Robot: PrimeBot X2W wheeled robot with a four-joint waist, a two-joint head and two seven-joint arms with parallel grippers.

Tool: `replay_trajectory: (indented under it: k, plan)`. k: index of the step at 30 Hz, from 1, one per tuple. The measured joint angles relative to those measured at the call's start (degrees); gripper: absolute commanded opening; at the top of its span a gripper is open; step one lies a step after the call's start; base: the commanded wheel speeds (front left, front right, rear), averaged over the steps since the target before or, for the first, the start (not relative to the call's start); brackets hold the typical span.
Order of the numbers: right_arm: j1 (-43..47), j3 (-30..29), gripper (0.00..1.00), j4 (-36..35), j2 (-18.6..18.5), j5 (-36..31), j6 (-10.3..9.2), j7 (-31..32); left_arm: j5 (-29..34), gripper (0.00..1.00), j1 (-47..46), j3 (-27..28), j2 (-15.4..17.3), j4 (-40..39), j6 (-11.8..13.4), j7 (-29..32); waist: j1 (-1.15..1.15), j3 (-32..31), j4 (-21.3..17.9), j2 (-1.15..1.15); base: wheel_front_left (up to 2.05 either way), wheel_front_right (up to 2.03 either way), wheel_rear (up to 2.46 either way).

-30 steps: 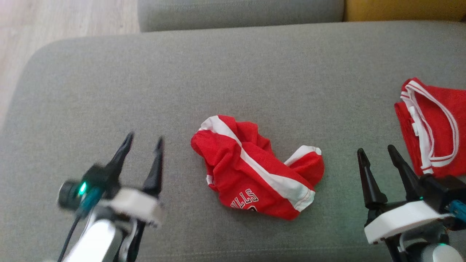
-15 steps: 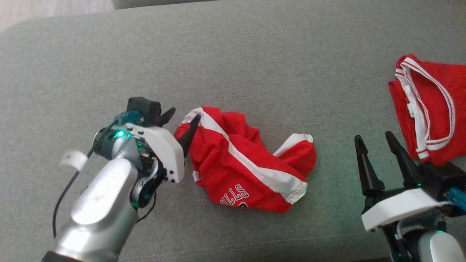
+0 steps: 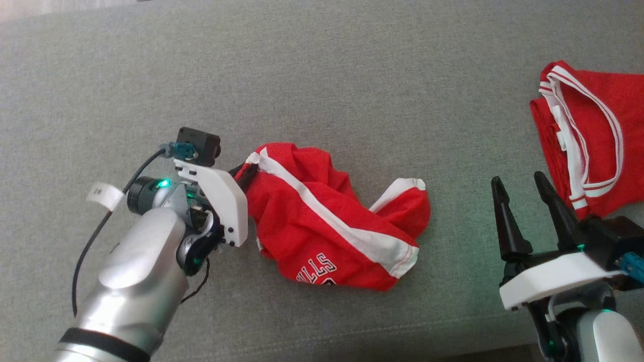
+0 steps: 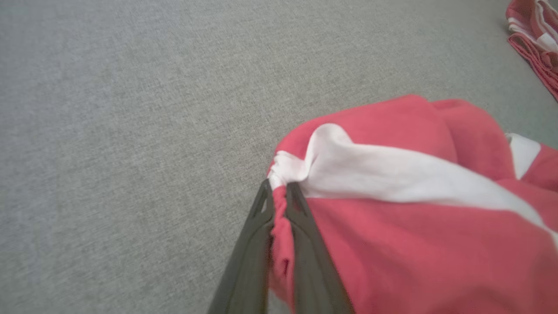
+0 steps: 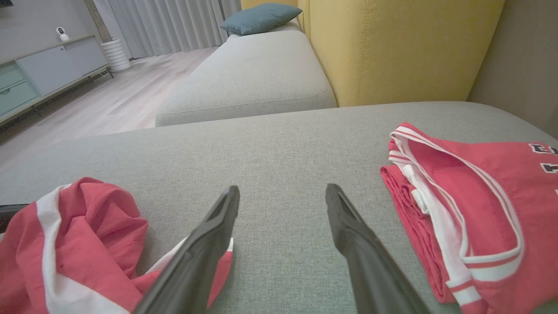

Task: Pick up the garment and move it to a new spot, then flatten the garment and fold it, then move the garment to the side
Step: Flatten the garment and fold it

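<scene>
The garment [image 3: 332, 221] is a crumpled red piece with a white stripe and dark lettering, lying mid-cushion; it also shows as the garment [image 4: 414, 205] and the garment [image 5: 69, 253]. My left gripper [image 3: 247, 173] is shut on its left edge, where the white stripe ends. In the left wrist view, the left gripper [image 4: 279, 192] pinches a bunched fold of red and white cloth between its fingers. My right gripper [image 3: 520, 186] hovers open to the garment's right with nothing between its fingers; the right gripper [image 5: 282, 194] points across bare cushion.
A folded red garment with white trim [image 3: 588, 136] lies at the right edge, just beyond my right gripper. The grey sofa cushion [image 3: 322, 75] spreads widely behind and to the left. A yellow backrest [image 5: 401, 48] and a second grey seat [image 5: 248, 78] stand beyond.
My left gripper has reached the garment's left edge and shut on it, lifting the stripe end slightly. The head camera has tilted down. The right arm stays put.
</scene>
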Motion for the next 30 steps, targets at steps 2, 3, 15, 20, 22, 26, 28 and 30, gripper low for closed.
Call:
replay_trajectory:
  k: [2, 3, 15, 20, 22, 26, 28, 30]
  plan:
    - [-0.25, -0.08, 1.00, 0.20, 0.00, 0.01, 0.00, -0.03, 0.04, 0.00, -0.12, -0.30, -0.13, 0.65, 0.02, -1.37, 0.00, -0.03, -0.01, 0.00, 0.00, 0.00, 0.00]
    - [-0.27, -0.07, 1.00, 0.19, 0.00, 0.00, 0.00, -0.13, 0.16, 0.00, -0.12, -0.32, -0.19, 0.79, 0.05, -2.19, 0.00, -0.08, 0.02, 0.00, 0.00, 0.00, 0.00]
    - [3.91, 15.78, 1.00, 3.35, -4.45, 2.66, 0.00, 8.27, 0.62, 0.00, 4.39, -0.21, -0.08, -4.85, 3.18, -9.34, 0.00, -0.75, 2.16, 0.00, 0.00, 0.00, 0.00]
    - [5.15, 17.01, 1.00, 4.91, -5.35, 3.57, 0.00, 10.16, 0.69, 0.00, 6.09, -0.35, -0.04, -7.51, 4.14, -9.81, 0.00, -0.28, 3.81, 0.00, 0.00, 0.00, 0.00]
    - [5.14, 16.93, 1.00, 5.46, -5.31, 3.58, 0.00, 10.20, 0.69, 0.00, 6.12, -0.36, 0.03, -8.28, 4.20, -9.81, 0.00, -0.08, 4.18, 0.00, 0.00, 0.00, 0.00]
    - [5.00, 16.51, 1.00, 7.57, -4.98, 3.60, 0.00, 10.76, 0.69, 0.00, 6.16, -0.42, 0.13, -9.37, 4.69, -9.80, 0.00, 0.12, 4.53, 0.00, 0.00, 0.00, 0.00]
    - [4.59, 16.37, 1.00, 8.77, -4.59, 3.60, 0.00, 10.73, 0.68, 0.00, 6.20, -0.42, 0.16, -9.78, 4.98, -9.81, 0.00, 0.12, 4.50, 0.00, 0.00, 0.00, 0.00]
    - [3.91, 15.94, 1.00, 10.16, -3.91, 3.60, 0.00, 10.68, 0.68, 0.00, 6.22, -0.41, 0.22, -10.03, 5.19, -9.81, 0.00, 0.15, 4.45, 0.00, 0.00, 0.00, 0.00]
